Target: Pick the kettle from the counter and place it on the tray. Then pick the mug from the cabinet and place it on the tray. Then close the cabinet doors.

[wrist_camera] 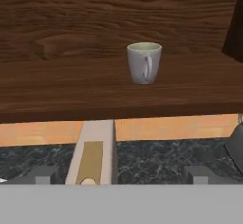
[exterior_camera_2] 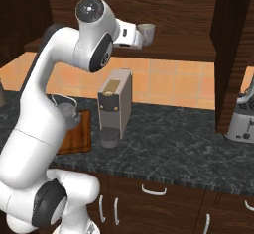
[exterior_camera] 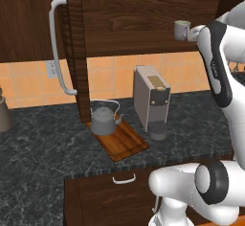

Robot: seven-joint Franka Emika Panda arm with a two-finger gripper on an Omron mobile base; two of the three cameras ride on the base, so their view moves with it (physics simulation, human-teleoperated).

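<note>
Left base view: kettle (exterior_camera: 104, 120) is already sitting on the tray (exterior_camera: 125, 144), so the mug (exterior_camera: 182, 30) is next. It's up at 1 o'clock on the cabinet (exterior_camera: 143, 14) shelf, upright, with the gripper (exterior_camera: 193, 33) right beside it at 3 o'clock.

Right base view: same deal, gripper (exterior_camera_2: 141, 35) level with the mug (exterior_camera_2: 146, 34), arm reaching over the beige machine (exterior_camera_2: 114, 106).

Hand view: mug (wrist_camera: 144, 62) dead ahead around 12, handle facing the camera. Fingers (wrist_camera: 45, 174) are spread wide, nothing held. I'd push straight in, keep the mug centred between the jaws, and squeeze the body rather than the handle.
</note>
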